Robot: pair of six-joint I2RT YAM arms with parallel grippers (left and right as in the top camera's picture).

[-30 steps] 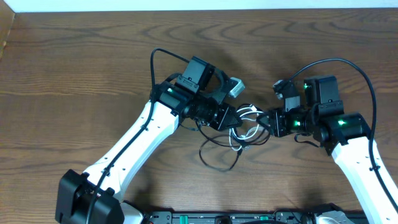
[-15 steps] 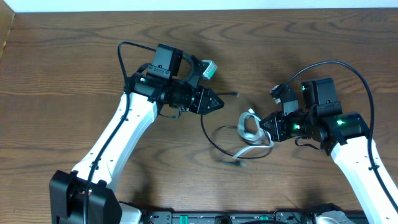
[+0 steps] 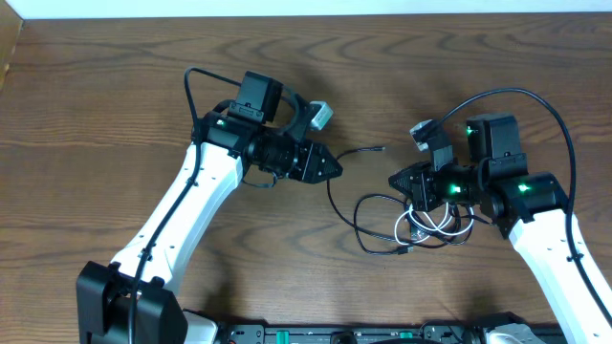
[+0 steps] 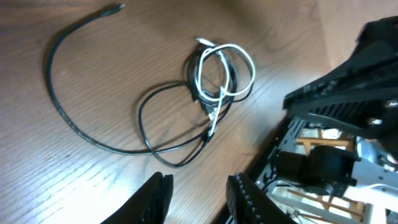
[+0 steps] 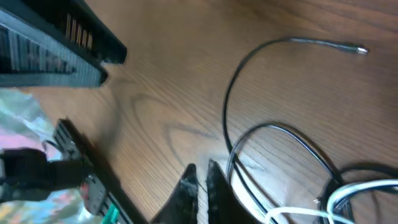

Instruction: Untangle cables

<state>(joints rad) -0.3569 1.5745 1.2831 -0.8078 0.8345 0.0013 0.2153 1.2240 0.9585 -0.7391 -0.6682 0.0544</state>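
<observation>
At the tip of the left arm we find the left end effector (image 4: 198,182) parted, its two dark fingers (image 4: 155,196) standing well apart with bare wood between them and nothing in their grip. From overhead it points to the right and hangs apart from the cables (image 3: 411,222), which lie on the counter (image 3: 115,86) to its right. Across from it the right end effector (image 5: 202,174) points to the left, its fingers drawn almost together so that only a thin slit shows between them. We see no cord in that slit, though a black strand runs just beside one fingertip in its own wrist view. Outward from there, the bundle lies mostly beneath and just in front of the right end effector. The white cable (image 4: 239,59) is coiled in a few small loops at the heart of the bundle, and thin black loops pass through and around it, so the cords are tangled there. One black cable (image 4: 49,68) leaves the bundle in a long open curve toward the left arm and ends in a small plug (image 3: 382,148) lying free on the wood, nearer the right end effector and touching neither.
</observation>
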